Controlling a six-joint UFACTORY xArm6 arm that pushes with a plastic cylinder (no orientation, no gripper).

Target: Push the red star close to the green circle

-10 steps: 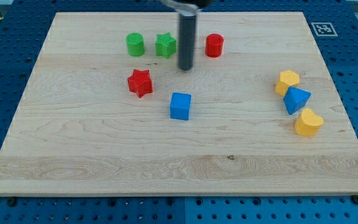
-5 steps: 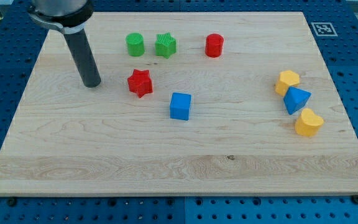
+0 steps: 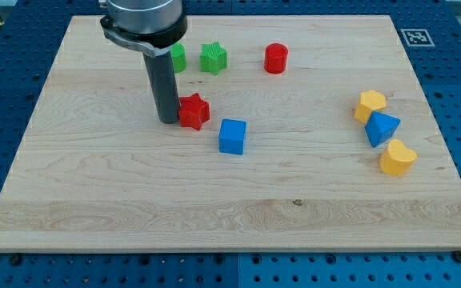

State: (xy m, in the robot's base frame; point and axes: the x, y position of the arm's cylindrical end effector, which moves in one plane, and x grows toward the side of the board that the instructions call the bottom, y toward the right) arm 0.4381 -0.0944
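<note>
The red star lies on the wooden board, left of centre. My tip touches the star's left side. The green circle stands toward the view's top, mostly hidden behind the rod; only its right part shows. It lies above and slightly left of the star.
A green star sits right of the green circle, a red cylinder farther right. A blue cube lies just below right of the red star. At the right stand a yellow hexagon, a blue triangle and a yellow heart.
My tip swept from right of the green star to the far left, then came back right against the red star, which has shifted slightly to the right.
</note>
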